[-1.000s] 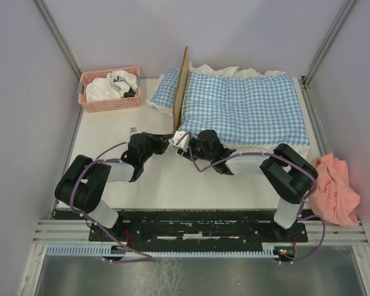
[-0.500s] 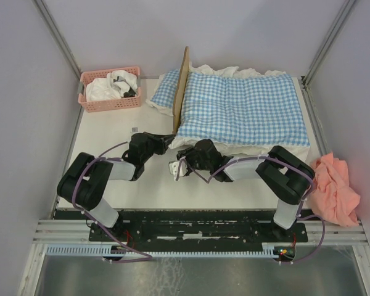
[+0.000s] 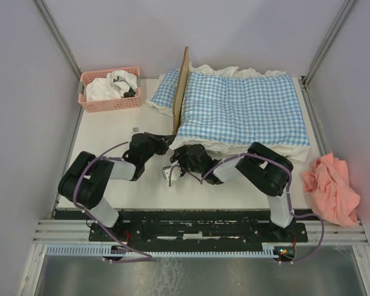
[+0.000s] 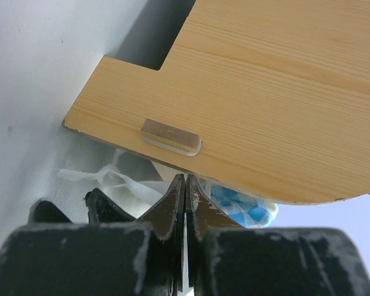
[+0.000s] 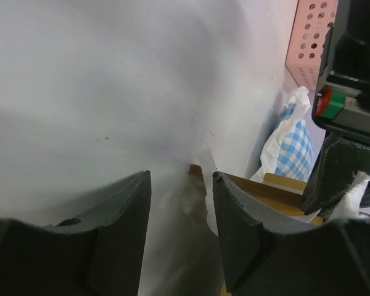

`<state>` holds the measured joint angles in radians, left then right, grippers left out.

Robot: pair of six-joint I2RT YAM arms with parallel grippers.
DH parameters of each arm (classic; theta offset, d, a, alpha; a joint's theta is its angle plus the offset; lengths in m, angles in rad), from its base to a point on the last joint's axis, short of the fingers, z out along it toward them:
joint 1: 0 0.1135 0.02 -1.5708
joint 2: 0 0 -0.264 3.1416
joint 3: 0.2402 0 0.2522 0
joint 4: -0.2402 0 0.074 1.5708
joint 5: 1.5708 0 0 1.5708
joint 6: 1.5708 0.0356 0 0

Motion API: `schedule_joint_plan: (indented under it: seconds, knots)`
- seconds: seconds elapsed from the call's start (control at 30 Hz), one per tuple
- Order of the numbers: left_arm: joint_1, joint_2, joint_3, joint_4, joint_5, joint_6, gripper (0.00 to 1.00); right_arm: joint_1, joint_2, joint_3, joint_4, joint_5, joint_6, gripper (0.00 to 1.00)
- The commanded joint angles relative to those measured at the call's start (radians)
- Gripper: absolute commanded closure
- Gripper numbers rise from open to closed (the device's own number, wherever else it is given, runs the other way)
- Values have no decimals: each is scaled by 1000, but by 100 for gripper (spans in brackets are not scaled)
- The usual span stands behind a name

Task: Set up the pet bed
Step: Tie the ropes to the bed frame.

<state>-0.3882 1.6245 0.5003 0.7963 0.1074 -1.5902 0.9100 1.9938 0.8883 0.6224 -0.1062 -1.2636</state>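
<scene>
The pet bed (image 3: 184,92) stands at the back of the table, its light-wood headboard (image 4: 265,92) upright on the left end. Blue-white gingham bedding (image 3: 240,108) covers its base, and a white ruffle hangs over the near side. My left gripper (image 3: 165,143) sits at the headboard's near lower corner. In the left wrist view it (image 4: 185,179) is shut just under the board's edge, with white ruffle and gingham right behind the tips and nothing visible between them. My right gripper (image 3: 169,173) lies low on the table in front of that corner, open (image 5: 180,176) and empty.
A pink basket (image 3: 110,89) with white cloth stands at the back left. A gingham pillow (image 3: 165,89) lies left of the headboard. A peach cloth (image 3: 332,188) lies crumpled past the table's right edge. Grey walls close in the sides and back.
My right gripper has drawn back from the bed's near corner, leftward and toward the table's front, and its jaws have opened wider. The left gripper has stayed put and shut.
</scene>
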Motion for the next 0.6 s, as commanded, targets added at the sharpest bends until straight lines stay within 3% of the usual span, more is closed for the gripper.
schedule_joint_plan:
  seconds: [0.0, 0.43, 0.5, 0.57]
  knots:
    - [4, 2, 21, 52, 13, -54, 97, 4, 22, 44, 71, 53, -63, 47]
    - [5, -2, 14, 53, 13, -64, 97, 5, 92, 135, -11, 138, -147, 47]
    - [4, -6, 18, 52, 14, -64, 97, 4, 96, 136, -7, 145, -157, 52]
    - [3, -10, 21, 49, 14, -62, 97, 4, 89, 132, -18, 132, -167, 67]
